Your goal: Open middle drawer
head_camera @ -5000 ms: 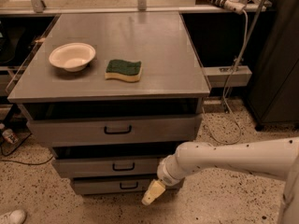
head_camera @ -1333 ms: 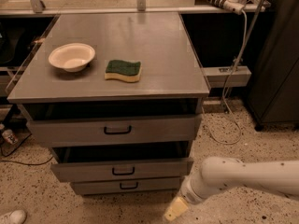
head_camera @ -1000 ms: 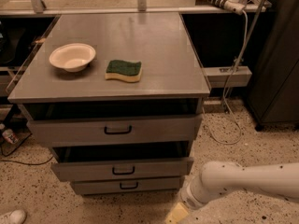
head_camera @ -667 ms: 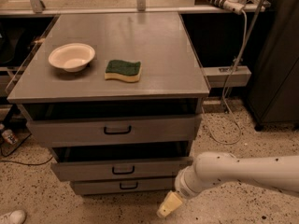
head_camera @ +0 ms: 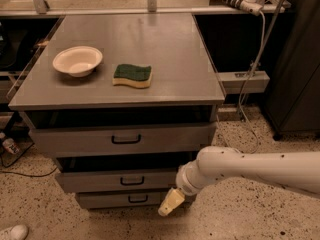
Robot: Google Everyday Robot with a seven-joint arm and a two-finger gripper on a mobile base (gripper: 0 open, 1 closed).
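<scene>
The jaws look open and empty on the gripper [head_camera: 171, 202], which sits low beneath the worktop's [head_camera: 165, 44] front right corner. Within the last second it has climbed leftward from near the floor, so we judge it is reaching for the handle [head_camera: 132, 181]. The middle drawer [head_camera: 100, 180], under the front edge, has not moved and is already partly open. Near the left edge, the bowl [head_camera: 77, 60] is empty, and a sponge [head_camera: 132, 75] lies beside it. The drawers' insides are too dark to read.
</scene>
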